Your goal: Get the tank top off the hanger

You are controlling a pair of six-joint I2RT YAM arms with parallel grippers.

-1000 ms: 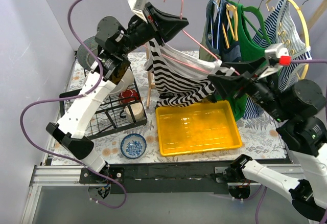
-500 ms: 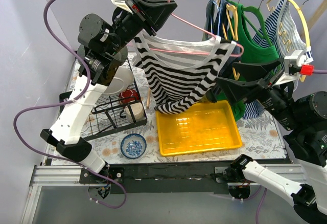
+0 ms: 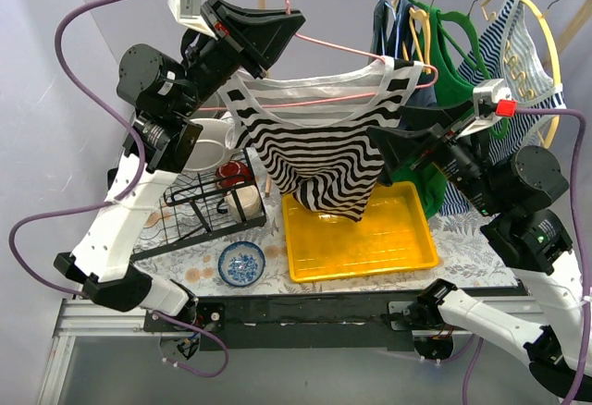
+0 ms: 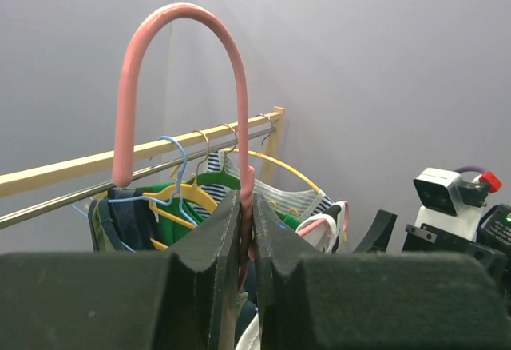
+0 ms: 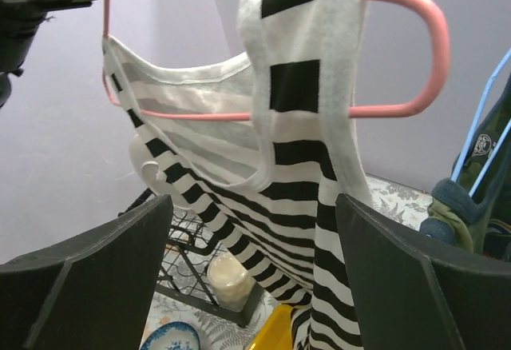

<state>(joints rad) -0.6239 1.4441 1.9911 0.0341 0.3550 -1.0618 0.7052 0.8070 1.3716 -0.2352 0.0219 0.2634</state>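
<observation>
The left tool [image 3: 292, 22] is raised high at the back left of the desk [image 3: 467, 231], its fingers pinched narrow on the neck of the pink hanger [image 3: 314, 104], just under the hook. In the left wrist view the two dark pads [image 4: 215, 238] press the pink stem from both sides, and the hook arches above them with the wooden rail [image 4: 96, 160] behind it, so the hanger hangs from the tool alone.

The striped tank top [image 3: 314, 155] is on the hanger, a strap over each shoulder of it. It hangs in the air to the left of the other clothes on the rail, among them a green top [image 3: 458, 63]. Its bunched hem hangs over the back of the yellow tray [image 3: 407, 250]; whether it touches the tray cannot be told.

The right tool [image 3: 376, 139] stands wide, close against the right side of the tank top, just below the hanger's right shoulder. In the right wrist view its two fingers [image 5: 96, 274] spread far apart, and the right strap and the striped cloth below it show in the gap between them. It grips nothing, and whether a finger brushes the cloth cannot be told.

A black wire rack [image 3: 185, 211] stands on the left of the desk, with a small blue bowl [image 3: 242, 263] in front of it
</observation>
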